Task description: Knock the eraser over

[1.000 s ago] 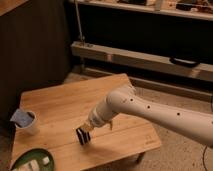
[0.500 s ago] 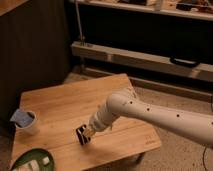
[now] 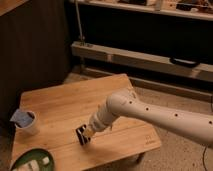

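Low in the frame, left of centre, the end effector (image 3: 85, 134) sits right at the eraser (image 3: 82, 136), a small dark striped block on the front part of the worktop (image 3: 65, 105). Whether it merely touches the block or has hold of it, I cannot tell. The white arm (image 3: 150, 114) reaches in from the lower right. At the bottom left corner lies a green plate (image 3: 20, 161) with something pale on it, and a little further back at the left edge stands a white cup (image 3: 26, 121) holding something blue. Behind the worktop, across the upper half, runs a dark shelf unit (image 3: 145, 55).

The risk, as I judge it, is a push too low or too slow, which would slide the block along the wood instead of tipping it, perhaps towards the front edge.
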